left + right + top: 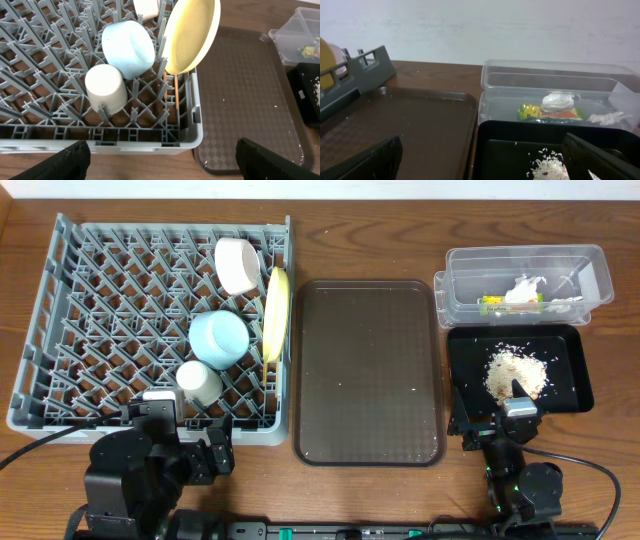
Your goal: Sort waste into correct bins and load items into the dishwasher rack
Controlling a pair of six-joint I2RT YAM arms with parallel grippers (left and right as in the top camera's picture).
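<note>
The grey dishwasher rack (60, 330) holds a white bowl (237, 265), a yellow plate (276, 313) on edge, a light blue bowl (219, 338) and a small white cup (200, 382). In the left wrist view, wooden chopsticks (176, 92) stand in the rack under the plate (192, 35). The clear tub (520, 280) holds white tissue (523, 288) and a yellow-green wrapper (492, 303). The black tray (565, 360) holds beige crumbs (515, 373). My left gripper (162, 167) is open and empty before the rack's front right corner. My right gripper (482, 165) is open and empty at the black tray's front edge.
The large brown serving tray (368, 370) lies between the rack and the bins, with a few specks on it. The clear tub sits directly behind the black tray. Both arm bases and cables are at the table's front edge.
</note>
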